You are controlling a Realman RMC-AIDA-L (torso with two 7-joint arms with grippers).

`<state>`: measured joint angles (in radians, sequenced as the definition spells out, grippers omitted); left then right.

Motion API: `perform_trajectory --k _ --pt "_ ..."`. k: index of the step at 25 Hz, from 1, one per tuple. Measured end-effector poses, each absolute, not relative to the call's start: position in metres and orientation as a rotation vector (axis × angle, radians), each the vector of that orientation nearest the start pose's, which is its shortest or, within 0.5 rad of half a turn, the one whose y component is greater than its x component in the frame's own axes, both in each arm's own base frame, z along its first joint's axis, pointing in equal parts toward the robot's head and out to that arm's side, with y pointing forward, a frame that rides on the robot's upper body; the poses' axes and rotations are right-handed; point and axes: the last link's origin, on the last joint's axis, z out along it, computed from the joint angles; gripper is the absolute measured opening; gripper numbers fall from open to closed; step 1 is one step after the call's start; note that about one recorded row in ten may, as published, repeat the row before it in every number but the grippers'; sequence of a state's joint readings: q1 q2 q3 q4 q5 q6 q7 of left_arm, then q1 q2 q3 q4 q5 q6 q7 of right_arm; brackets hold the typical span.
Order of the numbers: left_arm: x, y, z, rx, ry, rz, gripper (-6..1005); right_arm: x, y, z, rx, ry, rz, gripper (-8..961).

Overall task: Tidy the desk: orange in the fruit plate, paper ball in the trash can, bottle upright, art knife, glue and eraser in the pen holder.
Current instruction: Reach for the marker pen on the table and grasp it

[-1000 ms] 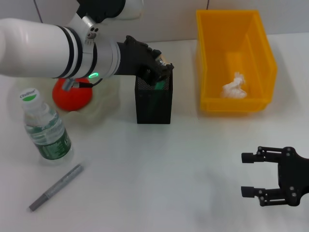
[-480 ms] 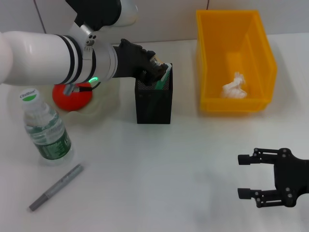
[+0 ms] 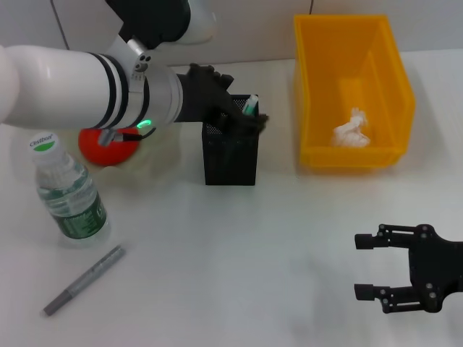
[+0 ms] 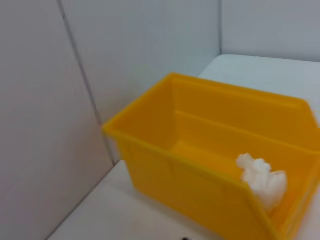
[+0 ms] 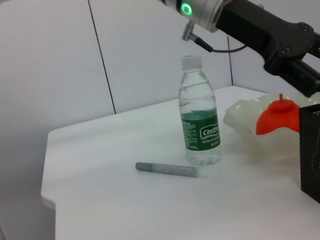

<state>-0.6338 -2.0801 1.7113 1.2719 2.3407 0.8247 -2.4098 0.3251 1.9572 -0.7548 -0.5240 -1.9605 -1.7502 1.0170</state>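
My left gripper (image 3: pixel 246 116) hangs over the mouth of the black mesh pen holder (image 3: pixel 230 153) with its fingers apart. A green-and-white stick (image 3: pixel 249 106) leans out of the holder between them. The orange (image 3: pixel 108 144) lies in the pale-green fruit plate (image 3: pixel 148 163). The bottle (image 3: pixel 69 191) stands upright at the left. A grey pen-shaped art knife (image 3: pixel 83 280) lies on the desk (image 3: pixel 239 253) at the front left. The paper ball (image 3: pixel 352 129) lies in the yellow trash can (image 3: pixel 387 79). My right gripper (image 3: pixel 376 276) is open and empty at the front right. The eraser is not in view.
The right wrist view shows the bottle (image 5: pixel 200 125), the art knife (image 5: pixel 167 169), the orange (image 5: pixel 277 115) in the plate (image 5: pixel 245 117) and the holder's edge (image 5: pixel 311 145). The left wrist view shows the trash can (image 4: pixel 200 170) with the paper ball (image 4: pixel 262 180).
My left gripper has sunk a little toward the pen holder and shifted right. The green-and-white stick now stands free in the holder. My right gripper has drifted slightly left.
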Motion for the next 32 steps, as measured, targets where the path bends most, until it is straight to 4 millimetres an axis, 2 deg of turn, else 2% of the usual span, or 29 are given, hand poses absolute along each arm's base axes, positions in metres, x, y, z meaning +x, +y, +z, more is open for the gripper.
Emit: perform_trajectory --k 3,4,5,6,7,8,9,10,14,16,20,23,25,28,31,32 --pt "-0.092 0.388 -0.062 -2.590 -0.313 -0.081 770 0.328 0.244 0.021 -2.822 0.421 0.699 772" --pt "-0.081 0.372 -0.056 -2.654 -0.315 -0.065 793 0.328 0.244 0.022 -2.820 0.423 0.700 772" --pt "-0.081 0.372 -0.056 -2.654 -0.315 -0.065 817 0.329 0.243 0.022 -2.819 0.423 0.700 772" --pt "-0.075 0.360 -0.051 -2.690 -0.344 -0.040 841 0.329 0.243 0.022 -2.818 0.424 0.699 772" --pt "-0.075 0.360 -0.051 -2.690 -0.344 -0.040 846 0.329 0.243 0.022 -2.818 0.425 0.698 772" --pt "-0.076 0.346 -0.045 -2.715 -0.402 0.018 850 0.329 0.243 0.022 -2.817 0.426 0.697 772" --pt "-0.076 0.346 -0.045 -2.715 -0.402 0.018 855 0.330 0.243 0.023 -2.816 0.427 0.696 772" --pt "-0.080 0.327 -0.040 -2.721 -0.456 0.131 859 0.330 0.243 0.023 -2.815 0.424 0.696 772" --pt "-0.090 0.298 -0.054 -2.740 -0.524 0.288 863 0.331 0.243 0.024 -2.809 0.420 0.691 772" --pt "-0.092 0.296 -0.055 -2.738 -0.542 0.304 863 0.332 0.244 0.024 -2.805 0.420 0.683 772" --pt "-0.111 0.290 -0.056 -2.708 -0.709 0.420 864 0.332 0.244 0.024 -2.804 0.420 0.679 772" --pt "-0.114 0.290 -0.055 -2.705 -0.727 0.433 864 0.333 0.245 0.024 -2.801 0.421 0.671 772" --pt "-0.133 0.290 -0.049 -2.664 -0.826 0.482 864 0.333 0.245 0.024 -2.798 0.423 0.664 772" --pt "-0.143 0.291 -0.045 -2.637 -0.884 0.494 864 0.335 0.246 0.024 -2.792 0.427 0.654 772" --pt "-0.165 0.297 -0.031 -2.556 -1.009 0.528 864 0.335 0.249 0.024 -2.788 0.423 0.636 772" --pt "-0.165 0.297 -0.031 -2.556 -1.009 0.528 864 0.335 0.249 0.024 -2.788 0.423 0.636 772"
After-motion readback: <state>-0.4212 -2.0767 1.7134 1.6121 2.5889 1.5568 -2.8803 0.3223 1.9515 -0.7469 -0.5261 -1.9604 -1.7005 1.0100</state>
